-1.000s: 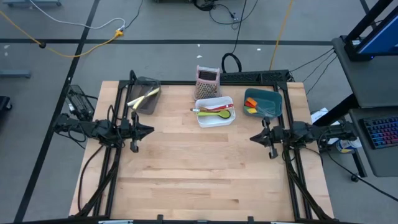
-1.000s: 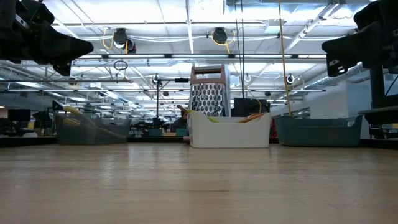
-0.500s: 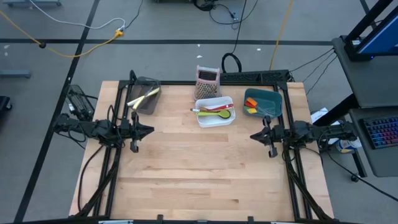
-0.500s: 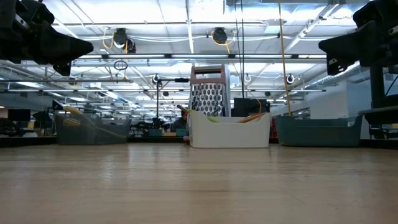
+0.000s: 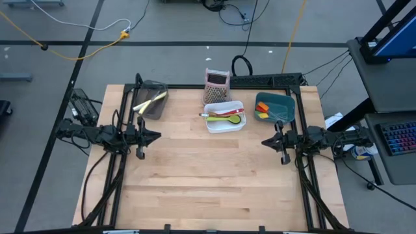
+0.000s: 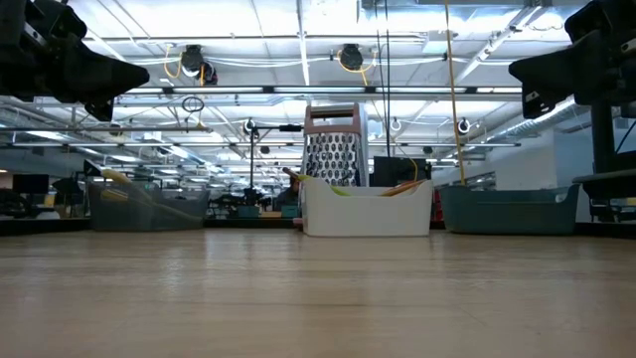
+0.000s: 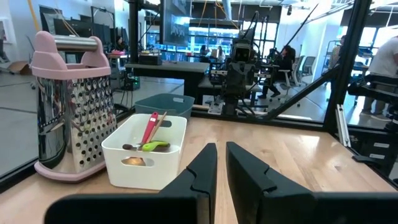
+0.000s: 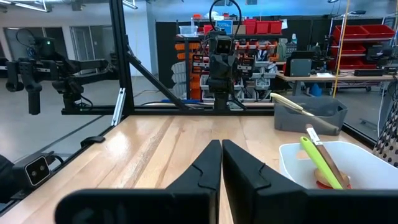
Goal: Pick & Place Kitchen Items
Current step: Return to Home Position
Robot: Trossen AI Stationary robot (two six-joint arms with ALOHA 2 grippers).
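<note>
As utensils [image 5: 229,119] all lay binned at upper centre, sorting looked done, none left | left gripper [image 5: 156,136], right gripper [image 5: 263,142]: pressed together, empty, mid-frame

I list, along the table's [image 5: 208,188] far side: left bin [image 5: 158,112], knives [image 5: 149,101] in it; middle bin [image 5: 224,129], spoons [image 5: 226,117] in it, grater [image 5: 217,82] just behind; right bin [image 5: 284,104], spatulas [image 5: 262,113] in it. Left gripper [image 5: 158,136] over left edge, right gripper [image 5: 263,142] over right edge.
</note>
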